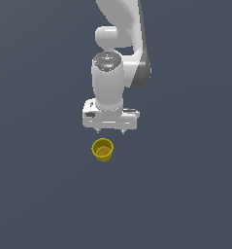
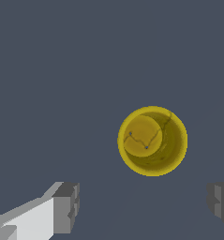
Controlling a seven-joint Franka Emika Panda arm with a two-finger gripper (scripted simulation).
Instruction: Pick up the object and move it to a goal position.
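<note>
Plain dark blue-grey ground, flat and unmarked, filling both views edge to edge. Same uniform tone on every side of the claw, beneath it and beyond. No visible seam between floor and wall, so possibly one continuous surface. Soft, even light; only faint shading under the claw.

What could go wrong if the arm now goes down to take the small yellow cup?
1. The small yellow round-rimmed cup lies off the line between the open grey fingers, so closing may miss it.
2. It stands upright and free; a descending finger could tip it.
</note>
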